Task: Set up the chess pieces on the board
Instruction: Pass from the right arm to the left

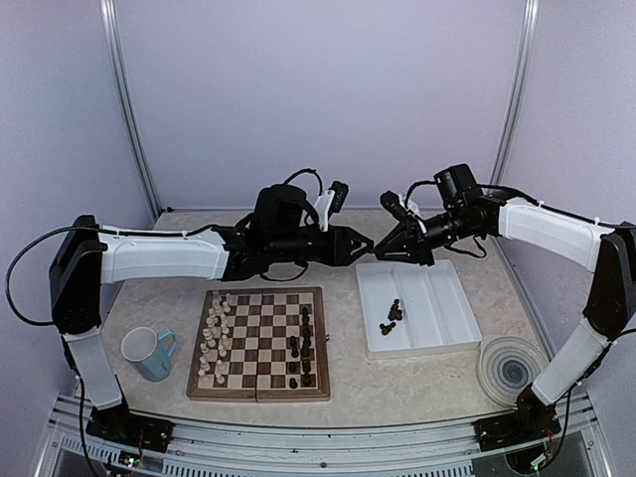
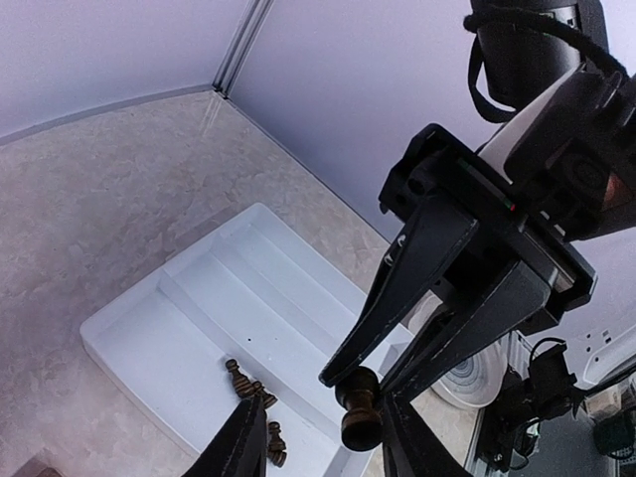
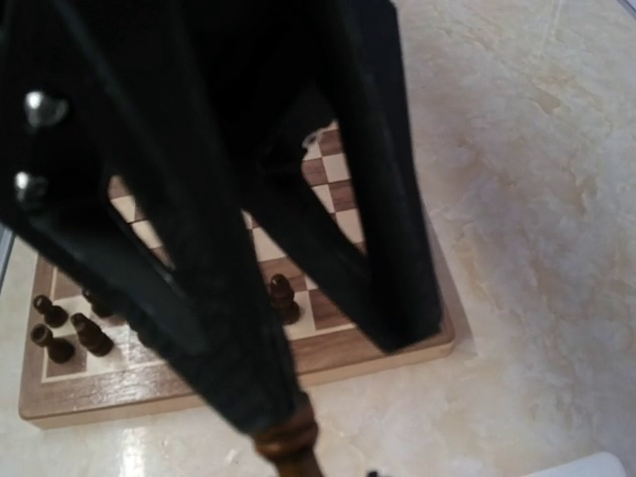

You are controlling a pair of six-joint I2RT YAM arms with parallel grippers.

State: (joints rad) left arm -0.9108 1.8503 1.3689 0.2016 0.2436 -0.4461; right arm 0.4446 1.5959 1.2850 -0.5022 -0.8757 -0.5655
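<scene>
Above the pale marbled desk [image 1: 437, 383], the right pincer [image 1: 383, 248] pinches a small dark brown carved chess piece [image 2: 360, 409], presenting it inside the spread left pincer [image 2: 320, 452], whose arm is nearer the checked wooden chessboard [image 1: 258, 395].

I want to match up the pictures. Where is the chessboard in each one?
Top external: the board sits low, left of middle, between the blue mug and the white tray.
Left wrist: not clearly in it; the white tray fills the lower left instead.
Right wrist: the board lies across the left and middle.
Shared landmark: the dark piece held in mid-air, bottom middle of both wrist views.
</scene>
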